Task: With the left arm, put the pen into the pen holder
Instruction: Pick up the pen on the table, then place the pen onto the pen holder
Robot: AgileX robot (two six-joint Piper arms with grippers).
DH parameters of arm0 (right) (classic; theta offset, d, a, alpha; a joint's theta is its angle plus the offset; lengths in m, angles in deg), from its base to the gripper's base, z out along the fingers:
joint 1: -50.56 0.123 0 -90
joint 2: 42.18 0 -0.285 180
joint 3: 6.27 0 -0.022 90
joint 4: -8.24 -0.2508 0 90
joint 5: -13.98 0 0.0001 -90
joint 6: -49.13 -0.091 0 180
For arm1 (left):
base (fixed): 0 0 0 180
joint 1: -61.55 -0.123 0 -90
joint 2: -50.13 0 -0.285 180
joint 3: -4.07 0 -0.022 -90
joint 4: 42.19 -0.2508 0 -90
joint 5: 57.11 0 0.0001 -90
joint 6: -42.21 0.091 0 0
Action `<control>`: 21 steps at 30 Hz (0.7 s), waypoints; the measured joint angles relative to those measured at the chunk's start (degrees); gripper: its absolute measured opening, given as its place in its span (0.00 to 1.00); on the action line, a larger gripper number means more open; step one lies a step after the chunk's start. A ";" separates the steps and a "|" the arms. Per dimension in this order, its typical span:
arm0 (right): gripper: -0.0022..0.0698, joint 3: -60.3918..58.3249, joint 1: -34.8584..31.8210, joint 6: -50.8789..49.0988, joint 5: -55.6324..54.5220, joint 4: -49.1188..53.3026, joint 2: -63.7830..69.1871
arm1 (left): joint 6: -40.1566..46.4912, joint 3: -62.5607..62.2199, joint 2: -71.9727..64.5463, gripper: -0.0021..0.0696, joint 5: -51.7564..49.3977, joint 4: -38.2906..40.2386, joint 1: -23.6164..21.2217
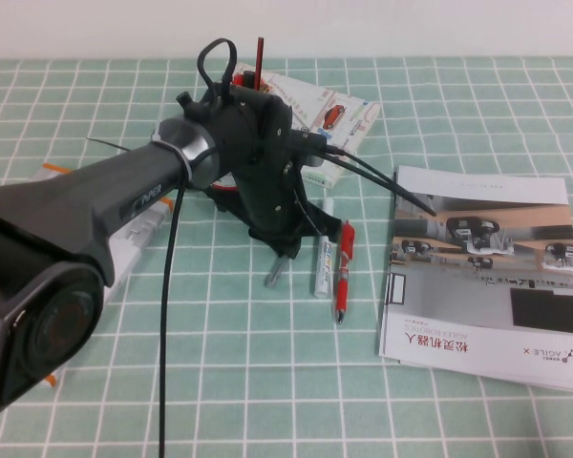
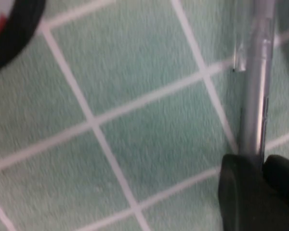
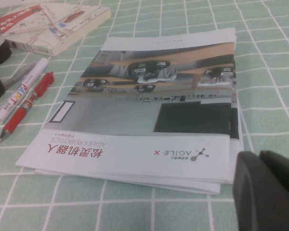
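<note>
The slim grey pen (image 2: 256, 96) lies on the green checked cloth, and its end pokes out below the gripper (image 1: 275, 275). My left gripper (image 2: 262, 163) is down over it (image 1: 285, 250), at the middle of the table, with both black fingers pressed against the pen's barrel: shut on it. The pen holder (image 2: 12, 33), a black cup with a red-and-white band, stands close by. In the high view the arm hides the cup. My right gripper (image 3: 262, 192) hovers shut and empty at the brochure's near corner and is out of the high view.
A white marker (image 1: 323, 267) and a red pen (image 1: 344, 272) lie just right of the grey pen. A brochure (image 1: 487, 277) covers the right side. A printed box (image 1: 336, 116) sits at the back. A red stick (image 1: 260, 57) rises behind the arm.
</note>
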 joint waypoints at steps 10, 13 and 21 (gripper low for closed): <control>0.00 0.00 0.00 0.00 0.00 0.00 0.00 | 3.36 1.11 4.78 0.08 -4.55 0.60 0.10; 0.00 0.00 0.00 0.00 0.00 0.00 0.00 | 4.57 3.47 10.64 0.08 -1.66 0.60 0.47; 0.00 0.00 0.00 0.00 0.00 0.00 0.00 | 5.74 27.85 32.56 0.08 24.76 1.00 0.84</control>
